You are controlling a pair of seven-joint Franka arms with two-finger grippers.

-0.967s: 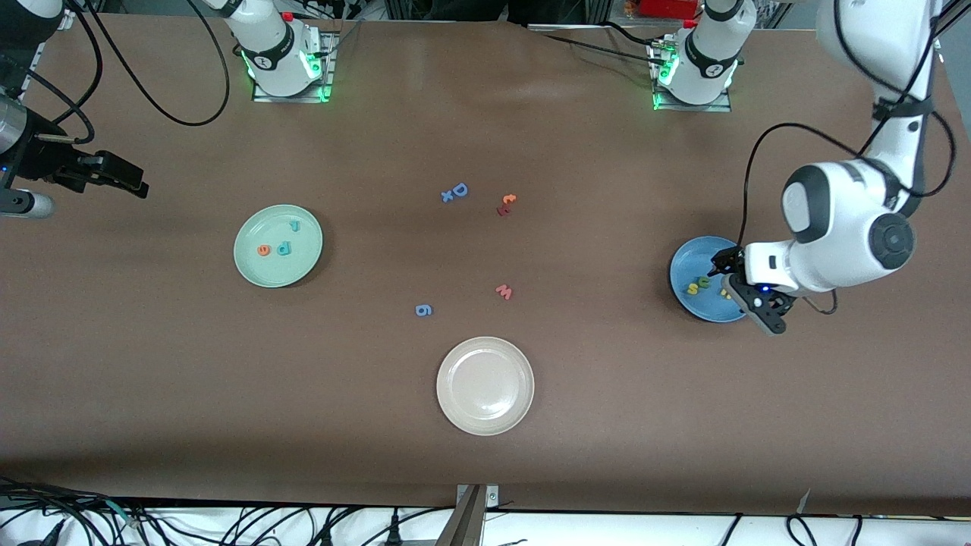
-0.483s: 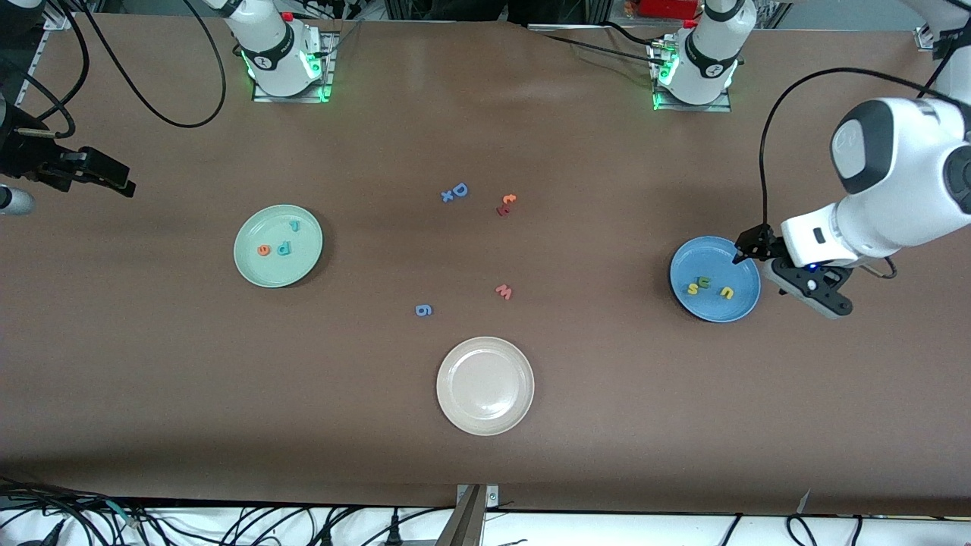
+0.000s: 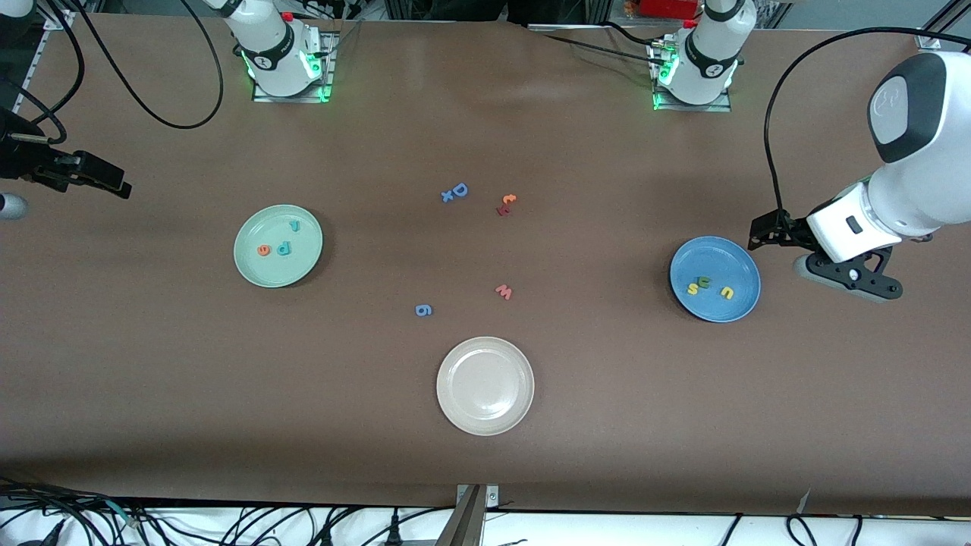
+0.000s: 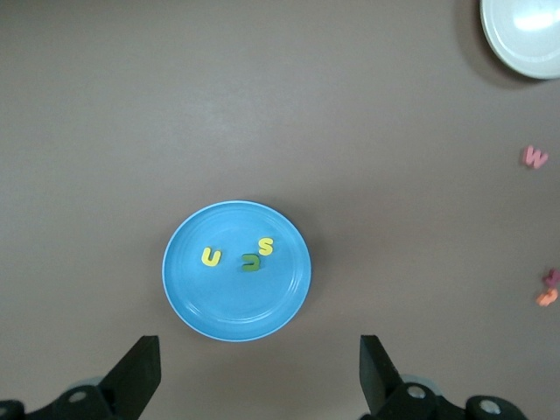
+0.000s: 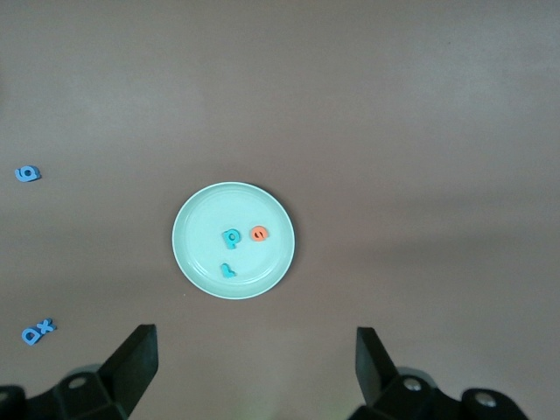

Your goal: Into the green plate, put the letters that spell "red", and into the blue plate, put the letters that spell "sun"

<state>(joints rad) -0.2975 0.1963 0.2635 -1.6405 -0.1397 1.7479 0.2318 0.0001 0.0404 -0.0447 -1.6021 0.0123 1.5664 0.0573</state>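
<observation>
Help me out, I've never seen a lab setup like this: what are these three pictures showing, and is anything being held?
Two robot arms stand at a brown table. One picture looks down from a high camera; the other two come from cameras on the arms' wrists. The left gripper hangs open and empty beside the blue plate, which holds s, n and a green letter. The right gripper waits open and empty near the green plate, which holds r, e and d. A cream-white plate and spare foam letters lie between them.
</observation>
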